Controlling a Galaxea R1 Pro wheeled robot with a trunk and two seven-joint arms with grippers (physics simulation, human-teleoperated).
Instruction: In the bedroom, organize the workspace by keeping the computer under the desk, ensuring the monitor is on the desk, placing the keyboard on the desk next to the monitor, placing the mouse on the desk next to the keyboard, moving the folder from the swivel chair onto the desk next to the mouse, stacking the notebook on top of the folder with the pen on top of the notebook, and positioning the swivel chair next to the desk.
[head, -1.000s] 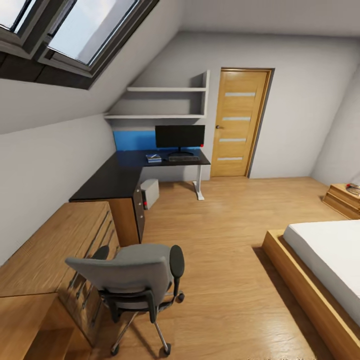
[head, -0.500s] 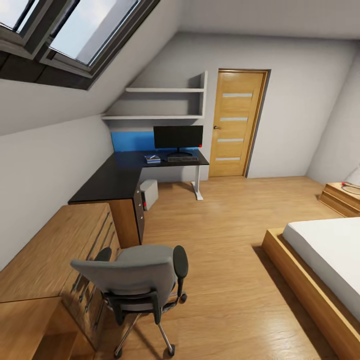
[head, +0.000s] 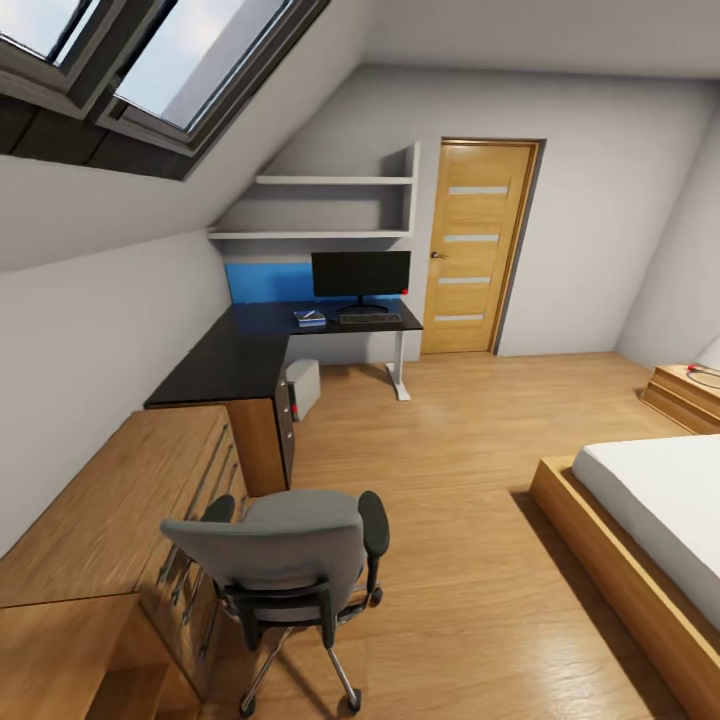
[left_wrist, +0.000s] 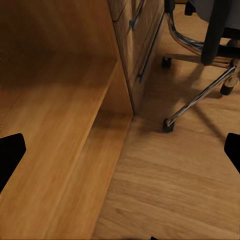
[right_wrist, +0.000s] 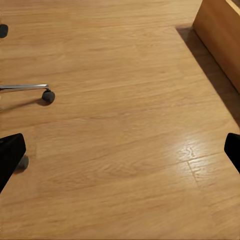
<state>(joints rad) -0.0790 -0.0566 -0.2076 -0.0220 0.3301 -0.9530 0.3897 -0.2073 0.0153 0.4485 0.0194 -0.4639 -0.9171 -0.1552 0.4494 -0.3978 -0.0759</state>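
Note:
The swivel chair (head: 275, 555) stands in the foreground with its grey back toward me, beside the wooden drawers and well short of the desk (head: 235, 360). At the desk's far end are the monitor (head: 360, 274) and, in front of it, the keyboard (head: 368, 318). Left of the keyboard lies a small flat blue thing (head: 309, 317), seemingly the folder, with something pale on it. Mouse, notebook and pen are too small to tell. The computer (head: 304, 386) sits under the desk. My left gripper (left_wrist: 120, 152) is open beside the chair's chrome base (left_wrist: 200, 97). My right gripper (right_wrist: 120, 152) is open over the floor.
Low wooden shelving (head: 110, 510) runs along the left wall, close under my left gripper (left_wrist: 50, 125). A bed (head: 660, 500) fills the right side, its frame corner (right_wrist: 220, 35) near my right gripper. A door (head: 478, 245) is at the back and a nightstand (head: 690, 395) at far right.
The whole picture has shifted a little, so the camera has moved. The chair now shows slightly lower and further right. Nothing in the room has visibly moved by itself.

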